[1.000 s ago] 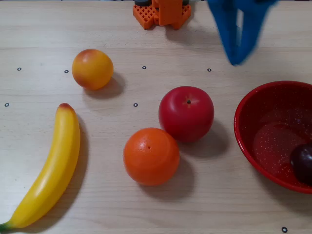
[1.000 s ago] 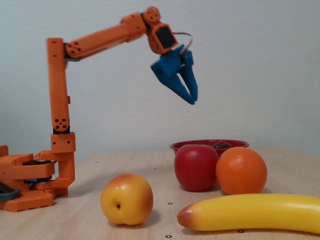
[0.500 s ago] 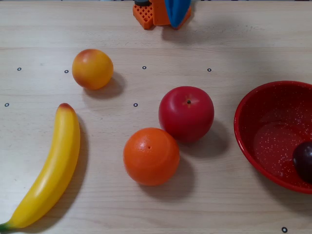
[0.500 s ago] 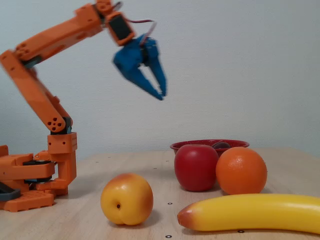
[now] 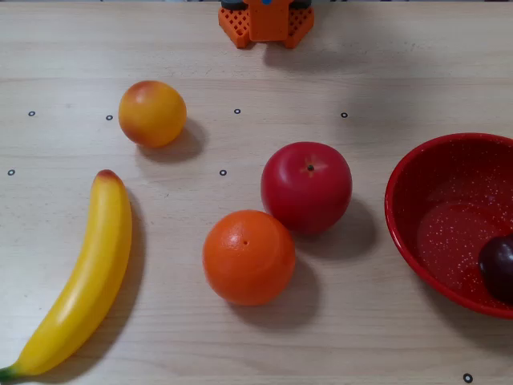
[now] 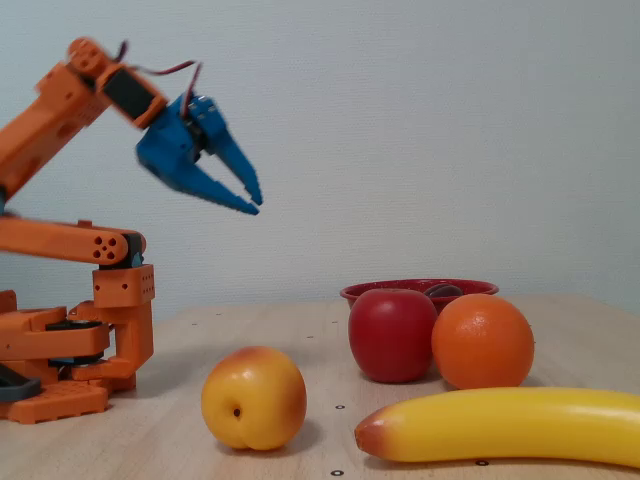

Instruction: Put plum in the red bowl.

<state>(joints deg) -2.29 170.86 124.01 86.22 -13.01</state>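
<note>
- Plum (image 5: 498, 268) sits inside red bowl (image 5: 405, 220), low on the inner wall at the right edge of the overhead view, partly cut off; task looks done.
- Handling, my guess: light, firm, glossy skin so prob slippery; best held across its widest part w/ both fingers.
- Look: small, round, dark purple-maroon, shiny; smallest fruit here vs banana (image 5: 78, 284), apple (image 5: 306, 187), orange (image 5: 248, 257), peach (image 5: 151, 113).
- Gripper (image 6: 252, 204) hangs high above arm base in the fixed view, well apart from bowl, fingers nearly together, nothing held.
</note>
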